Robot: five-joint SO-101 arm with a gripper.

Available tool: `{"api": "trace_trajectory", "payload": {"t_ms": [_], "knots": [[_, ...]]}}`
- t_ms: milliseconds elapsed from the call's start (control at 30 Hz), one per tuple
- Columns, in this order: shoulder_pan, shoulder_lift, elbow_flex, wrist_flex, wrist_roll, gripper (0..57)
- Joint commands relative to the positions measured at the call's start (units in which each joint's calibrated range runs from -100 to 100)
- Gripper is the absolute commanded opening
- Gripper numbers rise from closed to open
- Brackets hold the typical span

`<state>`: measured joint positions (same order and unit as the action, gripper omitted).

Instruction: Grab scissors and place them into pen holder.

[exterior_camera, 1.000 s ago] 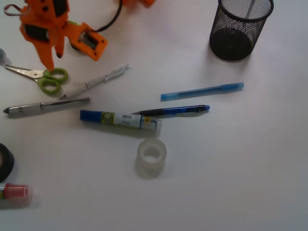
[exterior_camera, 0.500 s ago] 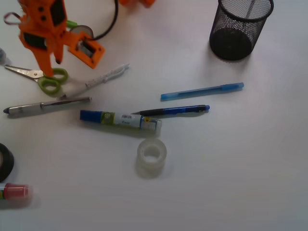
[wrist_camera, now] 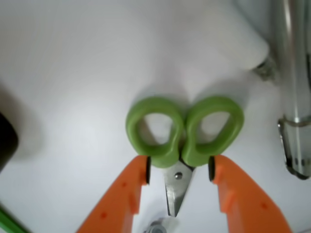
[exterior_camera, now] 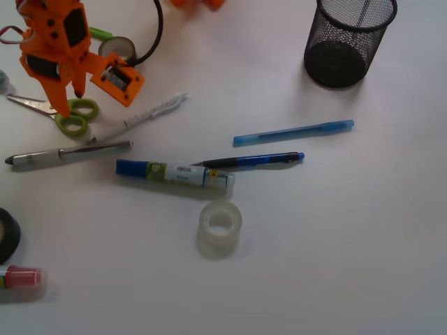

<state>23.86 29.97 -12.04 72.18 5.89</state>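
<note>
- The orange gripper (exterior_camera: 65,101) is down at the far left of the white table (exterior_camera: 335,265), right over the scissors (exterior_camera: 59,114).
- From the wrist view, the two orange fingers (wrist_camera: 124,199) stand spread, one on each side of the scissors' (wrist_camera: 183,133) pivot, just below the lime-green loops.
- The finger pads sit just beside the handle bases; whether they actually touch the plastic, I cannot tell.
- The scissors lie flat on the table, loops side by side, the short silver blades closed together and running back under the gripper.
- In the front view the blades point toward the left edge of the picture and the green loops face right, next to a white pen (exterior_camera: 143,116).
- A silver pen (exterior_camera: 66,153) lies just below the scissors, well clear of the fingers.
- The black mesh pen holder (exterior_camera: 347,40) stands upright in the top right corner, well apart from the scissors, with the whole spread of the table between them.
- In the middle of the table: a light blue pen (exterior_camera: 293,131), a dark blue pen (exterior_camera: 251,160), a blue-and-white glue stick (exterior_camera: 174,174) and a clear tape roll (exterior_camera: 220,223).
- At the left edge sits part of a black tape roll (exterior_camera: 7,234) and, below it, a red-capped item (exterior_camera: 21,279).
</note>
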Motion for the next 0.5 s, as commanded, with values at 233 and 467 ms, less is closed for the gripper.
{"api": "trace_trajectory", "payload": {"t_ms": [233,467], "knots": [[-0.7,-0.2,-1.5,0.2,-0.2,14.0],[-0.8,6.1,-3.5,0.3,-0.3,14.0]]}}
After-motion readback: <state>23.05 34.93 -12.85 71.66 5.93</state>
